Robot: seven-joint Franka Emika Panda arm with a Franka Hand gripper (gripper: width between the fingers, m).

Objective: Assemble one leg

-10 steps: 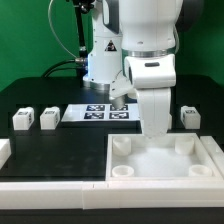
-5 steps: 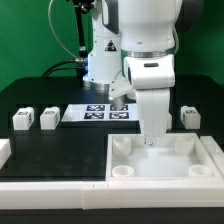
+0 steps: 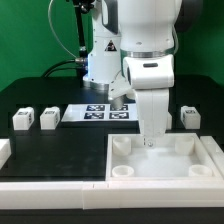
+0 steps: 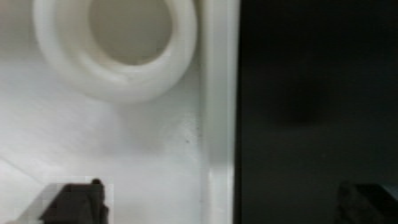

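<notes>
Four small white legs stand on the black table: two at the exterior view's left and two at its right. The large white tray-like part lies at the front right. My gripper is down at the tray's far edge, away from all the legs. In the wrist view the gripper is open and empty. Its two dark fingertips stand wide apart, one over the white tray and one over the black table. A round corner socket shows beyond them.
The marker board lies behind the tray near the robot base. A small white leg sits by it, partly hidden by the arm. A white piece is at the left edge, and a long white strip runs along the front.
The gripper has stayed in place over the tray's far edge and opened wide. The legs have not moved.
</notes>
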